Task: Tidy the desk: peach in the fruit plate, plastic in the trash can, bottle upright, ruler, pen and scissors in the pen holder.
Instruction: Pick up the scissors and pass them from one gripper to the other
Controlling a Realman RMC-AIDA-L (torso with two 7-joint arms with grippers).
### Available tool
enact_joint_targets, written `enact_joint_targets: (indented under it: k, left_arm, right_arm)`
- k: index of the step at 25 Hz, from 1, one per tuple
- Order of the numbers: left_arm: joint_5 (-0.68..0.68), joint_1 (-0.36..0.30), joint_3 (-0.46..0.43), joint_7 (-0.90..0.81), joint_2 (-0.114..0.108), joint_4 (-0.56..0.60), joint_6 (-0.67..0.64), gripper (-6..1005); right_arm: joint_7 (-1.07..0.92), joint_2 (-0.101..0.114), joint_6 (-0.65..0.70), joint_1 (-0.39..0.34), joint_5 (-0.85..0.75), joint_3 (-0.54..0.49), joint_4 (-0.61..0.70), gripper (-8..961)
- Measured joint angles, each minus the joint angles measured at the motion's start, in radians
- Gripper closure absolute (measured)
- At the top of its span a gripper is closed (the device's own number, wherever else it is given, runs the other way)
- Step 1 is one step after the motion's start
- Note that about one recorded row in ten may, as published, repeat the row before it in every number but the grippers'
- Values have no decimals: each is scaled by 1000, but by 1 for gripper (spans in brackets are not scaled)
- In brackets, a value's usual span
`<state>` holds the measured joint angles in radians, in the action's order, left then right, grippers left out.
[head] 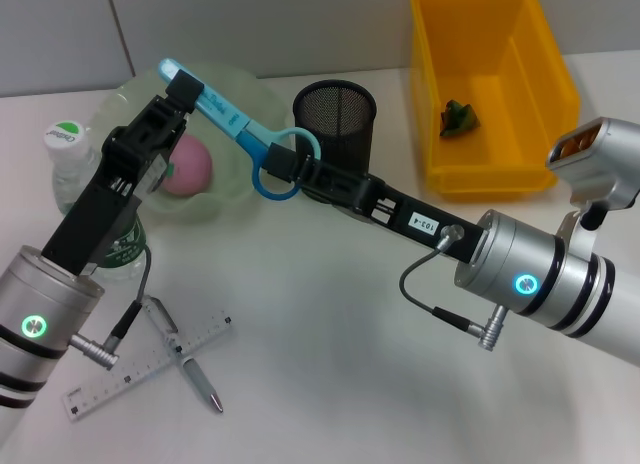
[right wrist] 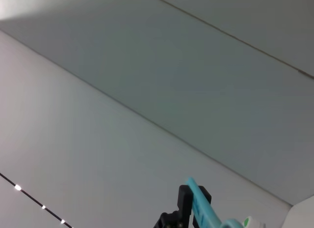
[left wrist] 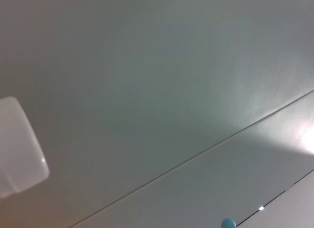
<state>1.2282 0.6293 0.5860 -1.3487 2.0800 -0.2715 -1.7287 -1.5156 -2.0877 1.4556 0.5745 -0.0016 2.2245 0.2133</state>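
Beyond the ruler, the left gripper clasps the scissors aloft.

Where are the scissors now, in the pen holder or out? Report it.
Out. The scissors hang in the air between the left gripper and right gripper, beside the pen holder.

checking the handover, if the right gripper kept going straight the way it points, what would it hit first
Probably the left gripper. The right gripper points along the scissors, which only the left gripper holds, toward the fruit plate. Depth is unclear, so this is a guess.
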Motion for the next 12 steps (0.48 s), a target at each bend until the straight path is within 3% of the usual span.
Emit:
enact_joint_targets:
  k: [8,12]
  left_arm:
    - [29,0,-25,2,0,0,2,903]
    - [29,-2,-27,2,0,0,4,903]
  right_arm:
    - [0,0,-2,1,0,-3,2,573]
    - [0,-1,-2,1,0,-3,3,630]
